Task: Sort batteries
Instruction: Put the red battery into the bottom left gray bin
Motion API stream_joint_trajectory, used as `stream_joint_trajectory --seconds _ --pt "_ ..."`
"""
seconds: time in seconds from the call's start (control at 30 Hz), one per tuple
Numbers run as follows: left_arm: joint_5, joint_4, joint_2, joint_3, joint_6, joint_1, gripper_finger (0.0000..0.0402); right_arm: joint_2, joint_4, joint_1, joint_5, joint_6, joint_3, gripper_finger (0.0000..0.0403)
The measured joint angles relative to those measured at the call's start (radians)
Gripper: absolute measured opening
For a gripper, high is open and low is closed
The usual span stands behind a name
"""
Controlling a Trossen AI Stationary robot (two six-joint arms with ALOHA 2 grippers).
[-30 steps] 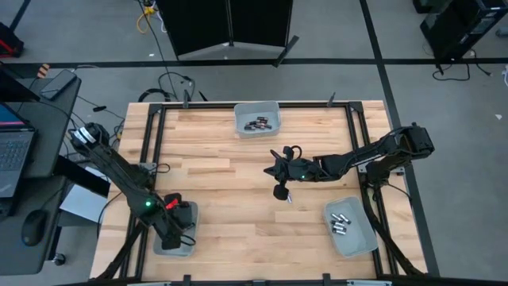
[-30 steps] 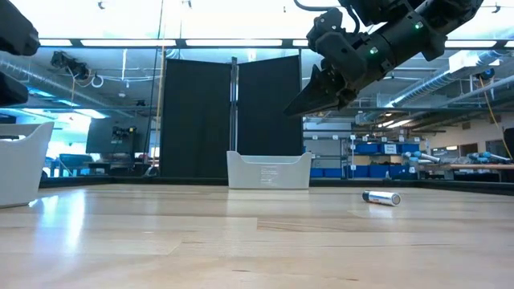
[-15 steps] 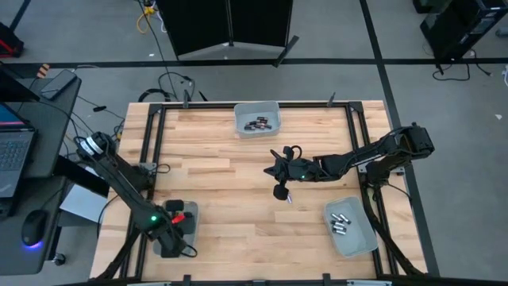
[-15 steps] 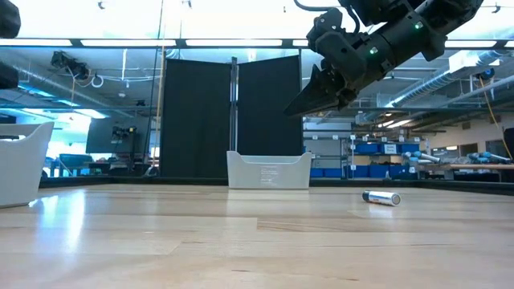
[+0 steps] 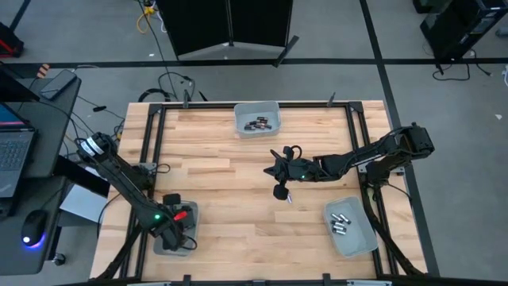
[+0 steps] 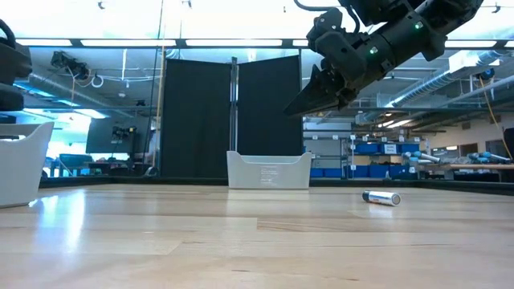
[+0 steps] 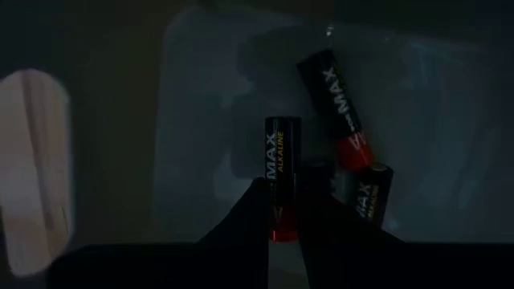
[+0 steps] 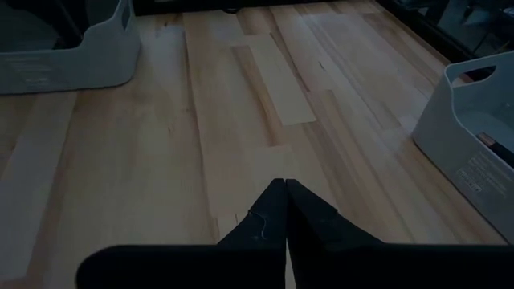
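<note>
We've got a light wooden table (image 5: 238,171) with three pale trays sitting on it, far edge (image 5: 257,118), front left (image 5: 176,233), front right (image 5: 349,226), plus one loose battery (image 6: 381,197) mid-table.

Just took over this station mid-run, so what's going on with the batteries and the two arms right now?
The left gripper is down inside the front-left tray, pinching a red-and-black battery beside two more. The right gripper hangs shut and empty above mid-table, near a lone silver battery lying on the wood. The back tray holds dark cells, and the front-right tray holds silver ones.
</note>
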Motion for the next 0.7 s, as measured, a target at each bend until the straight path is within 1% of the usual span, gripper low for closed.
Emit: stream_joint_trajectory --seconds 0.13,0.3,0.53,0.7 --pt "-0.001 0.010 0.000 0.000 0.000 0.000 0.0046 0.000 0.000 0.000 0.000 0.000 0.000 0.0010" --pt "0.003 0.065 0.000 -0.001 0.000 -0.001 0.0046 0.000 0.000 0.000 0.000 0.000 0.000 0.0010" --pt "0.007 0.060 0.000 -0.001 -0.021 -0.001 0.0047 0.000 0.000 0.000 0.000 0.000 0.000 0.0010" --pt "0.015 0.059 0.000 -0.001 -0.023 -0.001 0.0063 0.000 0.000 0.000 0.000 0.000 0.000 0.0010"
